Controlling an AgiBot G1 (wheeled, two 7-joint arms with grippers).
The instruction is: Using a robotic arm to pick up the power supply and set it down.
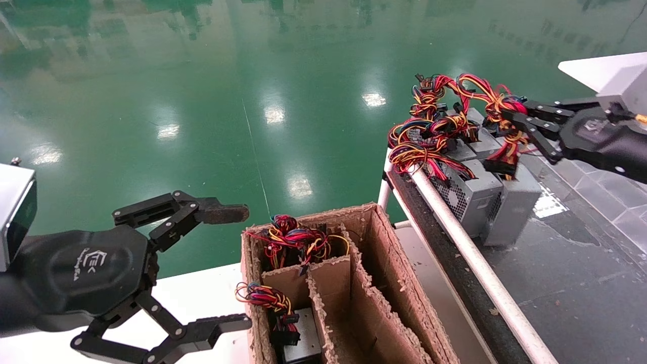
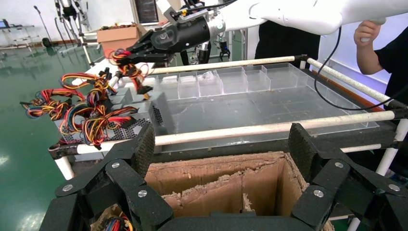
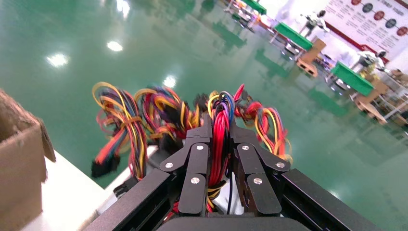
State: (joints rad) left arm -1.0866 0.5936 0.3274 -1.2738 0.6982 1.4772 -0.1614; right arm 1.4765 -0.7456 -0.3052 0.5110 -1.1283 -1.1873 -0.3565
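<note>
Conveyor table is seen beneath the right gripper, with a partitioned cardboard box lying between it and the left gripper, which is held wide open and empty beside the box. The power supply is found hanging over the table just below the right fingers, among others alike. Its wire bundle is pinched between those narrow fingers. Grasping and lifting are judged done; setting down remains.
</note>
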